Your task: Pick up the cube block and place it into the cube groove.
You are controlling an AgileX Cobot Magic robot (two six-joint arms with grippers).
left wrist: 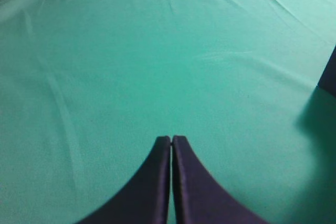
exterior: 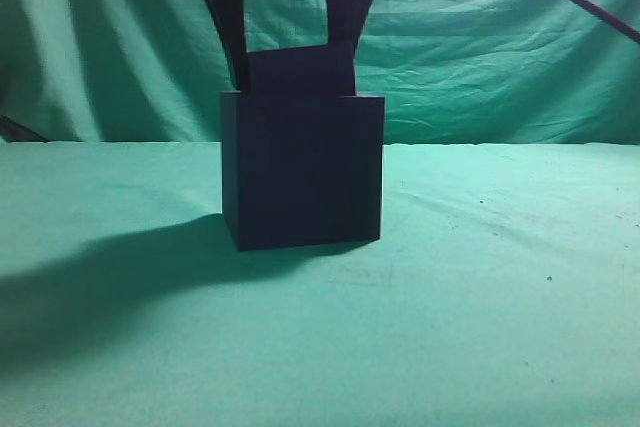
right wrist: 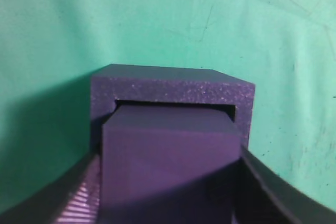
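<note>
- Cube block (right wrist: 168, 161) sits clamped in my right gripper (right wrist: 168, 192), partly lowered into the open top of the cube groove (exterior: 303, 172).
- My left gripper (left wrist: 171, 141) is closed on nothing, over the green cloth (left wrist: 131, 66).

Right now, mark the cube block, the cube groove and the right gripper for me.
cube block (right wrist: 168, 161): right wrist view, its near face.
cube groove (exterior: 303, 169): exterior view, its front wall.
right gripper (exterior: 300, 22): exterior view, midway between the fingers above the box.
</note>
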